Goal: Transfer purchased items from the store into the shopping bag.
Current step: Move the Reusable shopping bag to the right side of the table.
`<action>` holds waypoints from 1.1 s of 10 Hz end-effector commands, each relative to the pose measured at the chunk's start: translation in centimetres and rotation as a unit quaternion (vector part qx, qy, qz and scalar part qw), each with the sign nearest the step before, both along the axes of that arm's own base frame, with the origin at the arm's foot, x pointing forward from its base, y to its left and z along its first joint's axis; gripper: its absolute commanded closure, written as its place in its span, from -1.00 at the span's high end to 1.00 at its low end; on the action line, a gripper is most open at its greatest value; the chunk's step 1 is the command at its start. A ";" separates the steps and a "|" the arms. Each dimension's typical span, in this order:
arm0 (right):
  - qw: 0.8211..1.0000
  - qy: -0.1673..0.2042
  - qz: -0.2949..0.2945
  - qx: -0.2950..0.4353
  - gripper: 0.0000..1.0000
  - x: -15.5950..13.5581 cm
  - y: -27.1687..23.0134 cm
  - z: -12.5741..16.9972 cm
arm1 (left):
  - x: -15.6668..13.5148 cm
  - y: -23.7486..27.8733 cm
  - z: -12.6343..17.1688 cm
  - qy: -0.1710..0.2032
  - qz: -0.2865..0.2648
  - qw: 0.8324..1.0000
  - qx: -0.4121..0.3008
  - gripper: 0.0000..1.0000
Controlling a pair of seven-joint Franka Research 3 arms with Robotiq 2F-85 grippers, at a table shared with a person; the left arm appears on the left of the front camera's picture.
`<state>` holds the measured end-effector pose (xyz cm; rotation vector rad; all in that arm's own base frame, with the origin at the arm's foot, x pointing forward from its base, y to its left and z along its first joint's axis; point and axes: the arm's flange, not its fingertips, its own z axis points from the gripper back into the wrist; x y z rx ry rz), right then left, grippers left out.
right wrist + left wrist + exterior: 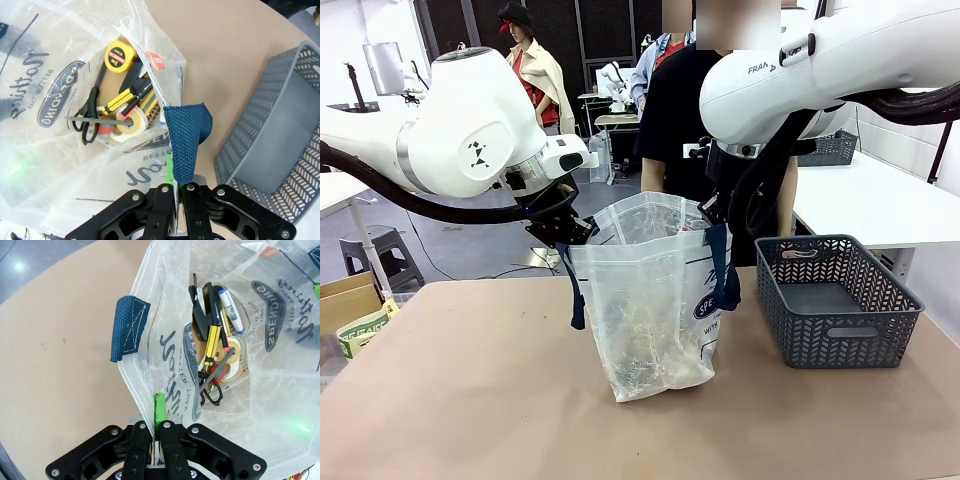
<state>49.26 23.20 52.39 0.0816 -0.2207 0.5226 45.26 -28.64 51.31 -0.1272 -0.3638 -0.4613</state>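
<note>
Evidently, the left jaws and right jaws are pinching shut on the rim of the limp, slippery shopping bag (650,300) beside its straps (129,327), holding it mid-tabletop (470,400), the basket (835,340) at its three o'clock.

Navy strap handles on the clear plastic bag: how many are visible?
2, both on the clear plastic bag: left handle at the left gripper, right handle at the right gripper.

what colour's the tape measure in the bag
The tape measure is yellow with a black label; clearest in the right wrist view.
</note>
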 end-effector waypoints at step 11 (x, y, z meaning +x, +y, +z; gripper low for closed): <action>0.999 -0.004 -0.042 -0.002 -1.00 -0.6 0.9 0.1 | -0.2 -1.3 1.0 0.001 0.014 1.000 -0.008 -1.00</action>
